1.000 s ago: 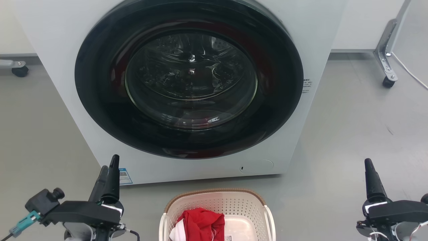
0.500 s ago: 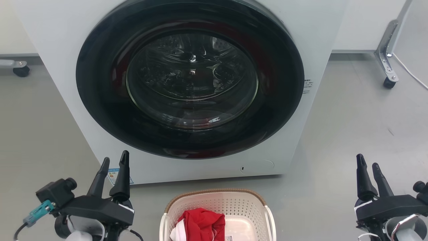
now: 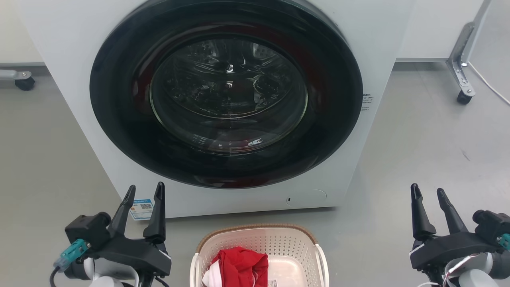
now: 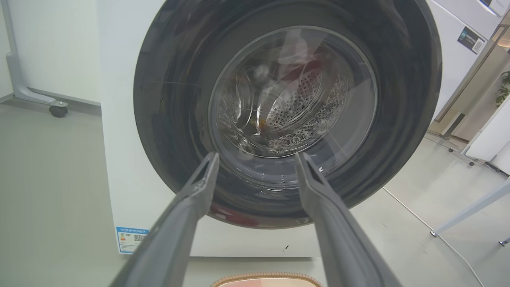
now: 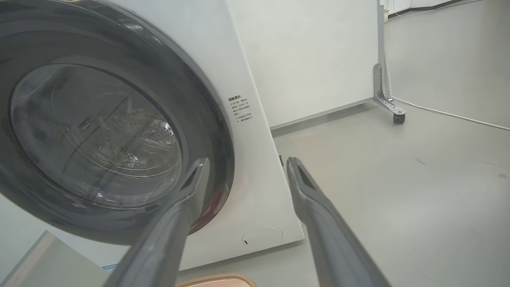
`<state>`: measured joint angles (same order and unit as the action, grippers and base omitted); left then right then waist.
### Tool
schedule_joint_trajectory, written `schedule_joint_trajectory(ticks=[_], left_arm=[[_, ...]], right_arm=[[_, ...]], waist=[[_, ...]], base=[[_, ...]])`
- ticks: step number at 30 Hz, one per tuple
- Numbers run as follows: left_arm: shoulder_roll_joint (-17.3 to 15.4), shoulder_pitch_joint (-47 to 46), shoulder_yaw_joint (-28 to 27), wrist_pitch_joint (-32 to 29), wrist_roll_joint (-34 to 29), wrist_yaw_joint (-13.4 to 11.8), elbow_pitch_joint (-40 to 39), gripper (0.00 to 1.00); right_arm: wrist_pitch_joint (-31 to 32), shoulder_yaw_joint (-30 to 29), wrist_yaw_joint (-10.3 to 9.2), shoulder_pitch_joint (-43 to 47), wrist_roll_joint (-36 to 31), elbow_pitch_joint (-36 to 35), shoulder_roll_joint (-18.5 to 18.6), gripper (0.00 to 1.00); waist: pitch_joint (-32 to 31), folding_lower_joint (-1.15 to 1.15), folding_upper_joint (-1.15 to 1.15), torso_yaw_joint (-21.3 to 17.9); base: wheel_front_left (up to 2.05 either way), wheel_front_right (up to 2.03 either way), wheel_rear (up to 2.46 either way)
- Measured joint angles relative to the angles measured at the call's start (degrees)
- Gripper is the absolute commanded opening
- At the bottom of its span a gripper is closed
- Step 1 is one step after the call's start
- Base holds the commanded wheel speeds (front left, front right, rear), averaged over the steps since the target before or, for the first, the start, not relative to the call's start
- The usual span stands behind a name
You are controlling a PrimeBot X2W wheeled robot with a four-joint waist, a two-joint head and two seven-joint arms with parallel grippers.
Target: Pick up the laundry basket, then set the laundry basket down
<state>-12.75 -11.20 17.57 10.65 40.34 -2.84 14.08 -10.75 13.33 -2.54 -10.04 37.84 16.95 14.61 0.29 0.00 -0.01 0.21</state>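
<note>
The basket (image 3: 259,242) sits on the floor (image 3: 430,143) at the bottom middle of the head view, just in front of the washer (image 3: 382,48). Its near part is cut off by the picture's edge. Its brown rim curves toward the washer, and a white handle shows on each side. Inside lie a red cloth (image 3: 239,259) and, at that cloth's left, a bit of white cloth (image 3: 210,277). A small label (image 3: 272,283) lies on the basket's bare bottom to the right.

The left gripper (image 3: 146,186) hangs left of the basket, apart from it, with its fingers spread and empty, pointing at the washer. In the left wrist view they frame the lower part of the dark round door (image 4: 167,99), with the basket's rim at the bottom edge between them.

The right gripper (image 3: 427,188) hangs well to the right over bare floor, fingers parted and holding nothing. In its wrist view they point at the washer's lower right corner.

A blue-and-white sticker (image 3: 141,208) sits at the washer's lower left corner, behind the left fingers. A wheeled frame leg (image 3: 460,75) stands far right, and a caster (image 3: 24,83) far left.
</note>
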Motion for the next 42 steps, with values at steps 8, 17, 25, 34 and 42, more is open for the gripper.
schedule_joint_trajectory(ticks=[8,17,25,34,42], left_arm=[[-0.01,-0.01,0.6,1.15,-6.9,-1.69,-0.37,1.0],[0.12,-0.01,0.69,2.88,-13.97,-3.08,-2.05,1.0],[0.42,0.04,0.36,3.66,-18.96,-4.05,-3.11,1.0],[1.25,0.31,-0.68,3.66,-18.82,-4.21,-3.22,1.0],[1.77,1.02,-0.85,3.66,-18.82,-4.21,-3.23,1.0]], right_arm=[[-1.31,0.81,-1.44,-0.02,-7.56,-0.15,0.29,1.0],[-2.81,0.92,-2.86,0.01,-15.17,-1.65,0.31,1.0],[-3.54,0.64,-3.57,0.04,-20.2,-2.19,0.23,1.0],[-3.54,-0.43,-3.56,0.12,-19.72,-2.2,-0.67,1.0],[-3.54,-0.93,-3.2,0.14,-19.73,-2.1,-1.01,1.0]], waist=[[0.04,0.0,0.0,0.0],[0.09,0.0,0.01,-0.05],[0.4,0.0,0.01,-0.1],[0.57,0.0,0.01,-0.08],[0.68,0.0,0.01,-0.03]], base=[[0.0,0.0,0.0],[0.0,0.0,0.0],[0.0,0.0,0.0],[0.0,0.0,0.0],[0.0,0.0,0.0]])
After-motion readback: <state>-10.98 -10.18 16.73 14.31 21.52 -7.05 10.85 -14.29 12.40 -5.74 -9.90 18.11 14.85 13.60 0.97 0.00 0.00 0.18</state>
